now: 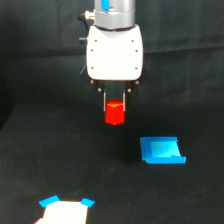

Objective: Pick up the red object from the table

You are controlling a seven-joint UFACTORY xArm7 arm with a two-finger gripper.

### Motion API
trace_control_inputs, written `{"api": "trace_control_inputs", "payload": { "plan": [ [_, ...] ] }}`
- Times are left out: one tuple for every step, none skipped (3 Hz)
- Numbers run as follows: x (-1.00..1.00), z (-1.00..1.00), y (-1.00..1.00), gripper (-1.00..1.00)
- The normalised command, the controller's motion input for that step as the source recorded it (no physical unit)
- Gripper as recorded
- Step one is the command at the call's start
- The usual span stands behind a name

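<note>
The red object, a small bright red hexagonal prism with a lighter orange-red top, sits between the two dark fingers of my gripper, whose white body hangs above it. The fingers close in on both sides of the prism's upper part, so the gripper is shut on it. Its lower half sticks out below the fingertips. Whether it rests on the black table or hangs just above it cannot be told from this view.
A flat bright blue piece lies on the table to the exterior view's right of the gripper. At the bottom edge sits a flat white sheet with blue tape on its corners.
</note>
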Motion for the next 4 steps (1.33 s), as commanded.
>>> {"api": "trace_control_inputs", "payload": {
  "plan": [
    [-0.42,0.26,-0.32,-0.51],
    [-0.36,0.34,-0.67,-0.51],
    [-0.49,0.4,-0.79,-1.0],
    [-0.08,0.07,0.35,-0.59]
  ]
}}
